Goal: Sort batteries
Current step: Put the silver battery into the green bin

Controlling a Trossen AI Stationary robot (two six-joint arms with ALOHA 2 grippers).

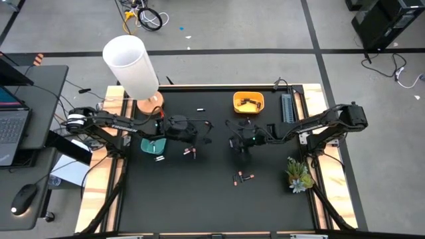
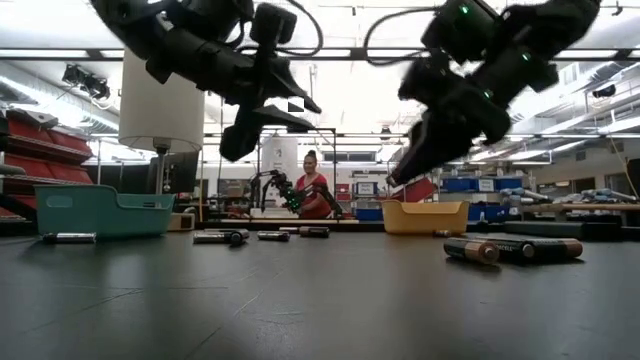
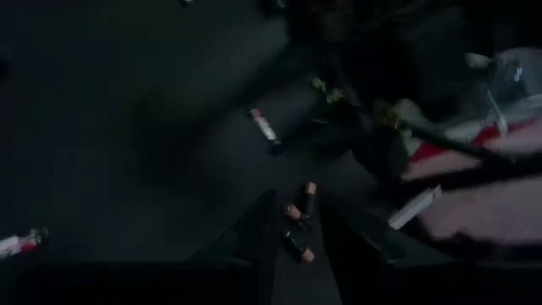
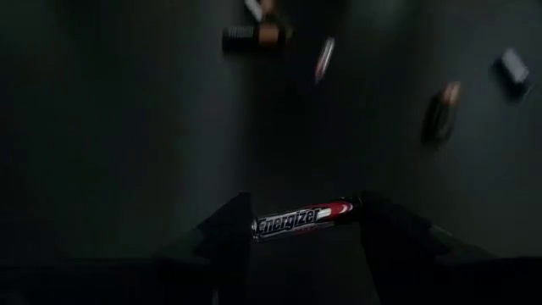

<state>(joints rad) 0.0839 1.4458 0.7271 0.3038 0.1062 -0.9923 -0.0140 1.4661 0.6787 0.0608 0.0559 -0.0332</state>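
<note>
Batteries lie scattered on the black table: three dark ones (image 1: 244, 177) near the front, a pair (image 1: 190, 152), a pale one (image 1: 159, 159) and one (image 1: 200, 109) farther back. My right gripper (image 4: 305, 222) hangs above the table's middle (image 1: 234, 142), shut on a black-and-red battery (image 4: 306, 218). My left gripper (image 1: 202, 129) hovers just left of it with its fingers open (image 2: 265, 125) and nothing between them. Table batteries (image 3: 301, 220) show through the gap. My right gripper pinches the battery lengthwise between its two fingers, one finger on each end (image 4: 264, 225). The fingers slant down at it from the table's right side. The battery spans the gap, lying level and lifted clear of the table.
A teal tray (image 1: 153, 145) stands at the left and an orange bin (image 1: 248, 101) holding dark pieces at the back. A white lamp (image 1: 131, 66) is at the back left and a green plant sprig (image 1: 299, 174) at the right edge. Beyond the table sits a person (image 2: 312, 185).
</note>
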